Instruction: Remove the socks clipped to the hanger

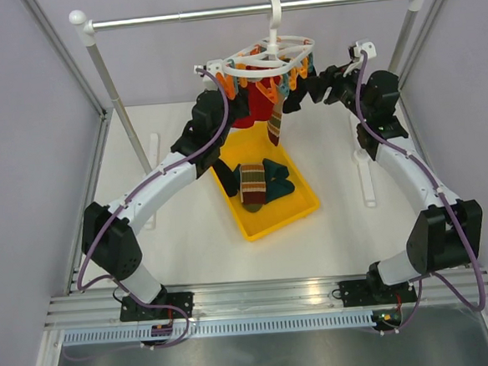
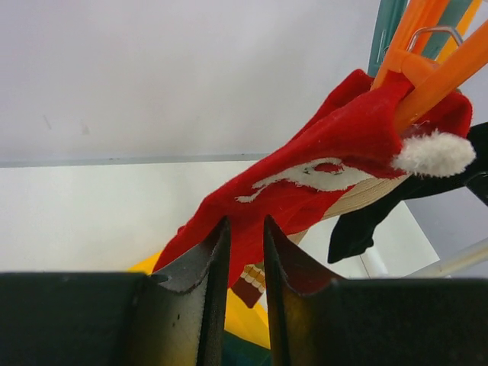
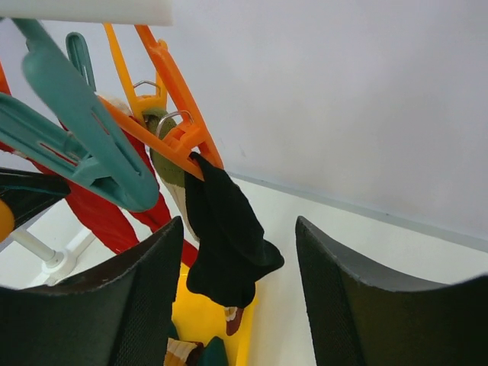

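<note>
Left gripper [image 2: 245, 225] is part open in front of the red sock [image 2: 335, 137] under the hanger [image 1: 274, 53], right gripper [image 3: 239, 223] gaping around the black sock [image 3: 221, 229]; a sideways tug is risking swinging both away.

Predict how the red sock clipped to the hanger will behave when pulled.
Probably floppy: the red sock drapes limply from its orange clip. Likely light, since one clip holds it. It may stretch before slipping free, being soft fabric.

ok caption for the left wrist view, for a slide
left pincer part open in front of the red sock that hangs from an orange clip
</note>
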Available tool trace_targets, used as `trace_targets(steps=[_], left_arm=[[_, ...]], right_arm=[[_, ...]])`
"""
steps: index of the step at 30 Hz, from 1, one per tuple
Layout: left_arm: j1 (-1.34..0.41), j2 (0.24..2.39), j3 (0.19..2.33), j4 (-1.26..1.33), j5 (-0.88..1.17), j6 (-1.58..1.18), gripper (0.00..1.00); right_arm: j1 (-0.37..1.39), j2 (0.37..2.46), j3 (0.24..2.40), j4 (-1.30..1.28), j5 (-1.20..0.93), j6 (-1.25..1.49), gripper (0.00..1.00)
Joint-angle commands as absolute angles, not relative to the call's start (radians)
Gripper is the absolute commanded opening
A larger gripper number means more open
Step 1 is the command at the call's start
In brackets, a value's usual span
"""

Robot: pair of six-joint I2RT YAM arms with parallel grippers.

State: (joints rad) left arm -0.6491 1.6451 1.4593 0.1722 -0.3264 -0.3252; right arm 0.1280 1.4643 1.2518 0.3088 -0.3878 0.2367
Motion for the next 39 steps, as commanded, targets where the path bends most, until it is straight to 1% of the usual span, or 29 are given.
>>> trace_targets(steps=[1,5,6,8,11,12,15,17,18,19,20,21,23,24,26,30,31,34,37,39], left_arm=[[-0.643,1.635,1.499,0.176,-0.296,-0.353,0.28],[-0.643,1.628,1.490,0.176,-0.269,-0.370,0.28],[-0.643,1.621,1.486,0.176,-0.262,-0.371,0.28],[-0.644,1.608,1.473,0.176,-0.223,-0.383,0.28],[-0.647,1.569,1.422,0.201,-0.175,-0.417,0.29],[-0.647,1.557,1.405,0.210,-0.169,-0.426,0.30],[-0.652,1.514,1.344,0.242,-0.144,-0.451,0.31],[-0.661,1.474,1.284,0.287,-0.118,-0.459,0.34],[-0.669,1.459,1.257,0.313,-0.111,-0.457,0.37],[-0.692,1.424,1.202,0.378,-0.095,-0.442,0.39],[-0.710,1.408,1.175,0.408,-0.091,-0.427,0.43],[-0.730,1.393,1.154,0.426,-0.103,-0.411,0.45],[-0.794,1.373,1.112,0.468,-0.139,-0.367,0.48],[-0.817,1.371,1.100,0.486,-0.158,-0.353,0.52],[-0.885,1.379,1.072,0.538,-0.219,-0.304,0.56],[-0.966,1.422,1.060,0.597,-0.305,-0.272,0.61],[-0.992,1.434,1.058,0.609,-0.366,-0.265,0.62],[-1.014,1.492,1.083,0.632,-0.438,-0.264,0.64],[-1.031,1.546,1.129,0.641,-0.442,-0.253,0.65],[-1.042,1.572,1.158,0.644,-0.451,-0.230,0.68]], right_arm=[[0.136,1.463,1.252,0.387,-0.402,0.235,0.64],[0.140,1.453,1.244,0.387,-0.380,0.232,0.54],[0.140,1.448,1.241,0.390,-0.377,0.232,0.49],[0.140,1.440,1.232,0.408,-0.368,0.233,0.45],[0.140,1.428,1.218,0.422,-0.359,0.245,0.33],[0.140,1.422,1.215,0.422,-0.359,0.247,0.27],[0.143,1.392,1.206,0.407,-0.328,0.255,0.16],[0.150,1.371,1.203,0.374,-0.312,0.242,0.13],[0.153,1.349,1.204,0.359,-0.296,0.238,0.10],[0.156,1.338,1.203,0.341,-0.290,0.235,0.10],[0.166,1.325,1.207,0.322,-0.276,0.229,0.09],[0.170,1.304,1.210,0.302,-0.258,0.224,0.08],[0.187,1.279,1.213,0.252,-0.238,0.219,0.07],[0.196,1.257,1.216,0.233,-0.215,0.219,0.07],[0.201,1.229,1.229,0.178,-0.195,0.228,0.06],[0.207,1.192,1.255,0.074,-0.178,0.251,0.05],[0.206,1.184,1.259,0.058,-0.169,0.253,0.04],[0.209,1.160,1.281,0.005,-0.158,0.262,0.04],[0.209,1.140,1.295,-0.046,-0.152,0.268,0.04],[0.210,1.131,1.302,-0.075,-0.152,0.270,0.03]])
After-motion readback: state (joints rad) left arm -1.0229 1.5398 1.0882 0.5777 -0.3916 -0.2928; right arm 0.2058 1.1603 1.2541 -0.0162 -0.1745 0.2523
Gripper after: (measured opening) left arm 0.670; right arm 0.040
